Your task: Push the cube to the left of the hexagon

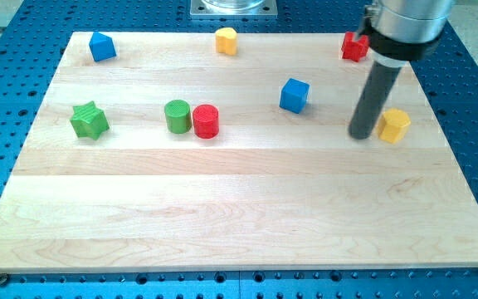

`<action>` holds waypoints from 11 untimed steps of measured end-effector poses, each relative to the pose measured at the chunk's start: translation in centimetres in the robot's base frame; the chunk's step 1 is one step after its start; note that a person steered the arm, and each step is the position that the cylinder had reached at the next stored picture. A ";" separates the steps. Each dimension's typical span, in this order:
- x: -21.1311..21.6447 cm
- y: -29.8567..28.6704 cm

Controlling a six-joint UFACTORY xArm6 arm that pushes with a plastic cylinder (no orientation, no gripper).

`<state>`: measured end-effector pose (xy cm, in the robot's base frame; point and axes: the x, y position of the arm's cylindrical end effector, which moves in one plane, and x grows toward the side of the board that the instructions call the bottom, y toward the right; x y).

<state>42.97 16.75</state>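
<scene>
A blue cube (295, 95) sits on the wooden board at the upper right of centre. A yellow hexagon (394, 125) lies to its right, near the board's right edge. My tip (360, 134) rests on the board just left of the yellow hexagon, almost touching it, and to the right of and slightly below the blue cube, with a clear gap between tip and cube.
A red block (354, 46) sits at the top right, partly behind the arm. A yellow block (226, 40) and a blue block (101, 46) lie along the top edge. A green star (89, 120), green cylinder (177, 115) and red cylinder (206, 121) lie left.
</scene>
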 end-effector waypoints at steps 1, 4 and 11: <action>-4.9 0.9; -13.4 -1.3; -9.6 -9.7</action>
